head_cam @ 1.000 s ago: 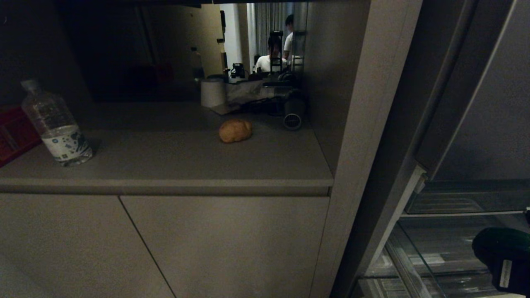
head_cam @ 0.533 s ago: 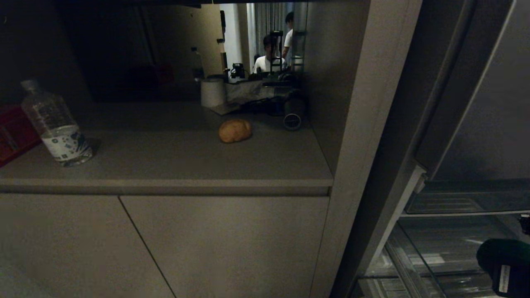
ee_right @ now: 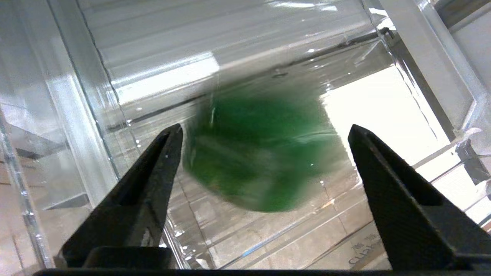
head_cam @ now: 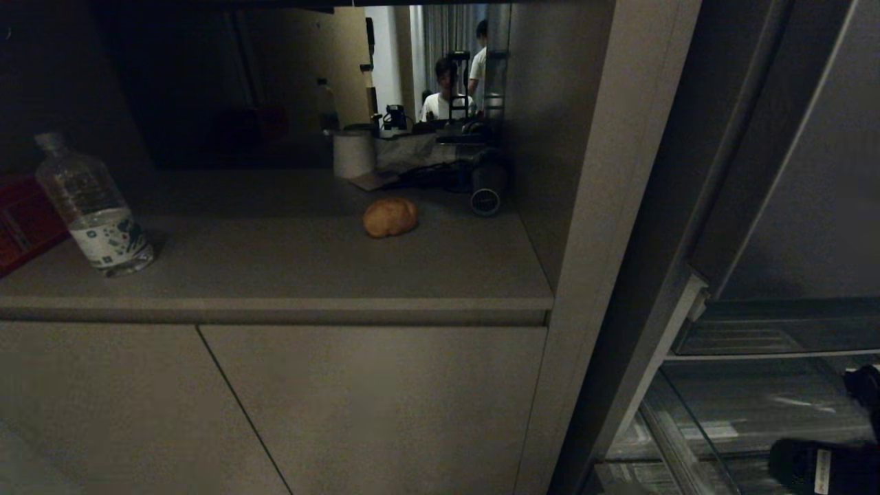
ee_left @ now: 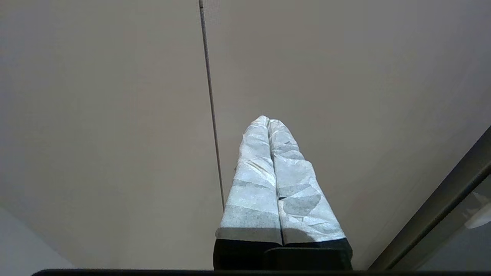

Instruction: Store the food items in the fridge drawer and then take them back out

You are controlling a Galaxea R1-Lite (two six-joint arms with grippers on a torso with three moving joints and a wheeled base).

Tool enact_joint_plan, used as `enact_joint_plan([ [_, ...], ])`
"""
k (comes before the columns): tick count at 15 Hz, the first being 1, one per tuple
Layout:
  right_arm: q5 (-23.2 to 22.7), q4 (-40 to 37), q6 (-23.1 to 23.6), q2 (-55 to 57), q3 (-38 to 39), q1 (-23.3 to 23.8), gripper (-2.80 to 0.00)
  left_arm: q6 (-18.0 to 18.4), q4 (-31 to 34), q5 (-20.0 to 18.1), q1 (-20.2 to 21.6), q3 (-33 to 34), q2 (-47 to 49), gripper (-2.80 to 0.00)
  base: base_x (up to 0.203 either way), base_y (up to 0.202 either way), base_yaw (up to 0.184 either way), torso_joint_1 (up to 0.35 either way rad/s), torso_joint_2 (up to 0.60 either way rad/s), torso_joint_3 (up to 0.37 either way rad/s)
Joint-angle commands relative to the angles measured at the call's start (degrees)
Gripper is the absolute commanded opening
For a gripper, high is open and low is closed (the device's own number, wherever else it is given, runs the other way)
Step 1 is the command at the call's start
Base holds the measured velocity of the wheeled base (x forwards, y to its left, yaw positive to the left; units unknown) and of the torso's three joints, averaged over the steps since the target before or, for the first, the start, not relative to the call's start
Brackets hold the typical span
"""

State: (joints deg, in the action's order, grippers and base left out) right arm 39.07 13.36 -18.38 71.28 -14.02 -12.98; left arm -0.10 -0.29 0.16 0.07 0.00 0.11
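1. Right gripper (ee_right: 264,130): fingers spread wide, not touching anything; a blurred green item (ee_right: 261,153) lies between and beyond the tips, inside the clear drawer (ee_right: 96,96).
2. Only the right wrist view shows the green item; in the head view the right gripper (head_cam: 825,467) is a dark shape low at the right edge, over the drawer (head_cam: 694,433) in the open fridge.
3. Potato (head_cam: 390,217): seen in the head view alone, lying on the counter (head_cam: 275,275), well apart from the drawer.
4. Bottle (head_cam: 93,206): upright at the counter's left end.
5. Left gripper (ee_left: 268,122): wrapped fingers pressed together, holding nothing, pointing at a plain cabinet front (ee_left: 115,115) beside a door seam; absent from the head view.
6. Two people (head_cam: 457,86) show in the bright opening behind the counter.
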Motion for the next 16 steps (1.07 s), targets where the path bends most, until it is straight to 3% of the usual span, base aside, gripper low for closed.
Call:
enact_joint_plan([
  [1, 0.3, 0.1, -0.1, 0.4, 0.3, 0.0, 0.0, 0.0, 0.0, 0.0, 0.0, 0.0, 0.1, -2.8, 0.0, 0.0, 0.0, 0.0, 0.0, 0.0],
  [7, -1.9, 0.2, 2.1, -4.3, -1.2, -2.0, 0.0, 0.0, 0.0, 0.0, 0.0, 0.0, 0.0, -2.8, 0.0, 0.0, 0.0, 0.0, 0.0, 0.0],
  [9, -8.5, 0.0, 7.5, -12.4, -2.4, -4.1, 0.0, 0.0, 0.0, 0.0, 0.0, 0.0, 0.1, -2.8, 0.0, 0.0, 0.0, 0.0, 0.0, 0.0],
  [12, -27.6, -2.3, 17.3, -21.3, -4.9, -5.8, 0.0, 0.0, -0.1, 0.0, 0.0, 0.0, 0.1, -2.8, 0.0, 0.0, 0.0, 0.0, 0.0, 0.0],
  [13, -30.3, -5.1, 19.8, -22.5, -5.7, -6.0, 0.0, 0.0, 0.0, 0.0, 0.0, 0.0, 0.1, -2.8, 0.0, 0.0, 0.0, 0.0, 0.0, 0.0],
  [16, -30.2, -5.9, 19.5, -24.3, -4.5, -5.6, 0.0, 0.0, -0.1, 0.0, 0.0, 0.0, 0.1, -2.8, 0.0, 0.0, 0.0, 0.0, 0.0, 0.0],
])
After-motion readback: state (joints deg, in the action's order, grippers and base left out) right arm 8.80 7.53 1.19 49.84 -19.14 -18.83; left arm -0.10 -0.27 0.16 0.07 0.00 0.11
